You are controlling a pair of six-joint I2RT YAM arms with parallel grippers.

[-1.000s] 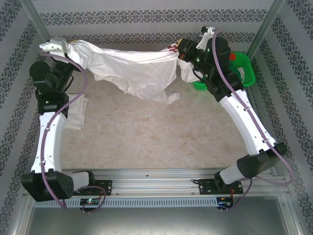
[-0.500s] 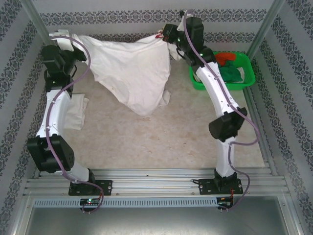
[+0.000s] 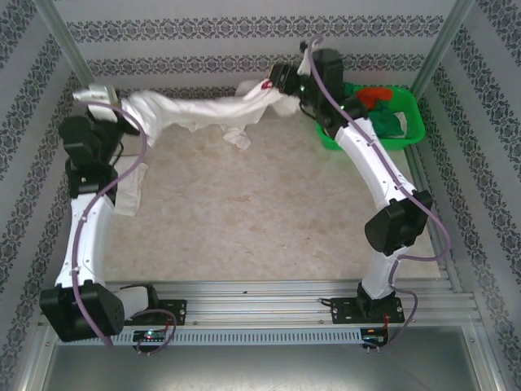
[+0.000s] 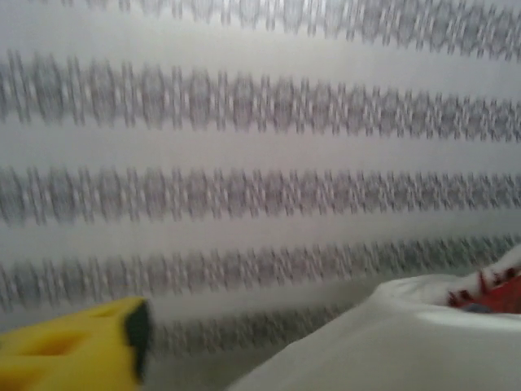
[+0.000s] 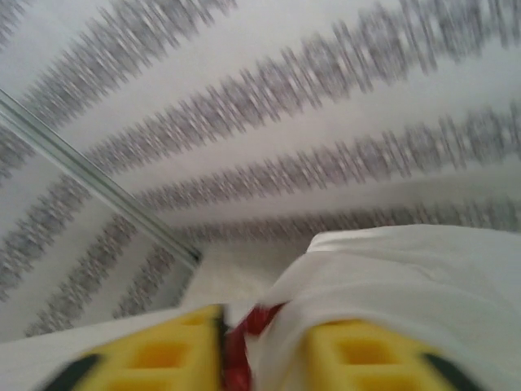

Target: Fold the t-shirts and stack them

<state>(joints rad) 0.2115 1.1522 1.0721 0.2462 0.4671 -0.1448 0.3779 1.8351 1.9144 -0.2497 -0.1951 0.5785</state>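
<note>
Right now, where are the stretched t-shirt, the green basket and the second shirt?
stretched t-shirt (image 3: pixel 195 110), top view, middle of the span.
green basket (image 3: pixel 407 138), top view, its near wall.
second shirt (image 3: pixel 133 186), top view, its visible white fabric.

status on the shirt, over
T-shirt strung between the pincers, unfolded. Cloth sits between right pincer fingers, left pincer at other end, grips unclear. Green basket beside right arm.

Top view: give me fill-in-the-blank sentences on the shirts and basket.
1. The basket is coloured ___.
2. The stretched shirt spans the ___ edge of the table.
3. A second shirt lies beside the ___ arm.
Missing words: green; far; left.
</note>
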